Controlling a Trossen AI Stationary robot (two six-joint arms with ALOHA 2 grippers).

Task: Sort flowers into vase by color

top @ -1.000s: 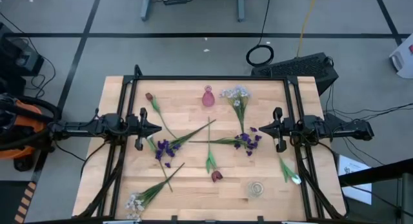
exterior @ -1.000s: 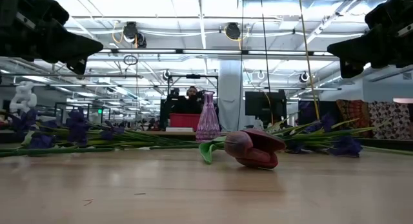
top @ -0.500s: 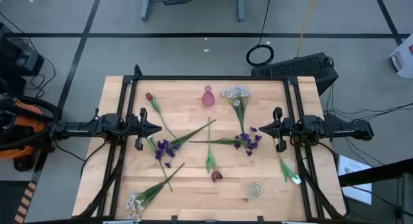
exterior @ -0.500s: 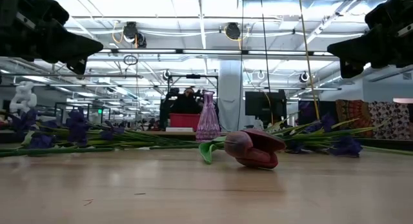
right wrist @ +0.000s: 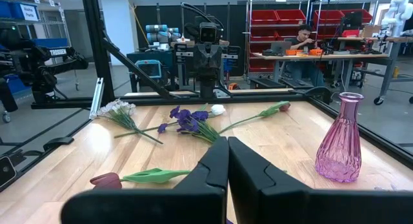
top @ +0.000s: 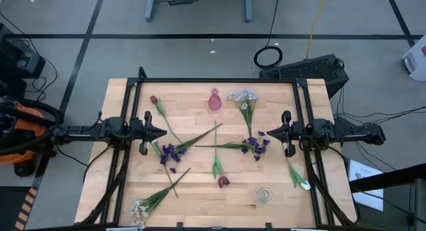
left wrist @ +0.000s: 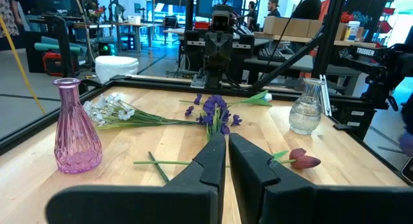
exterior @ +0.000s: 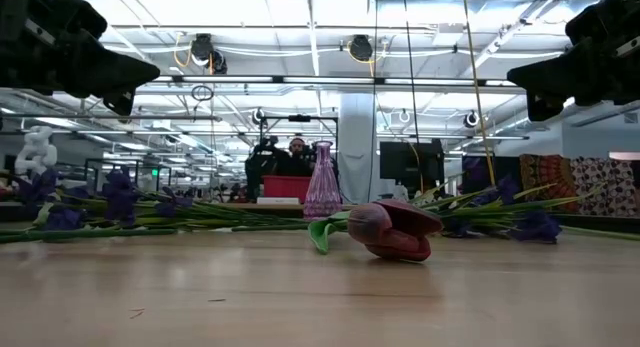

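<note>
High view: directly overhead, whole table (top: 200, 184). Low view: tabletop level, facing the room. Wrist views face each other, sharing the pink vase (left wrist: 75, 129).

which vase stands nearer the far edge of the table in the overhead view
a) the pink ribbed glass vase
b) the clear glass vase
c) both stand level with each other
a: the pink ribbed glass vase stands upright near the far edge, while the clear glass vase sits close to the near edge.
</note>
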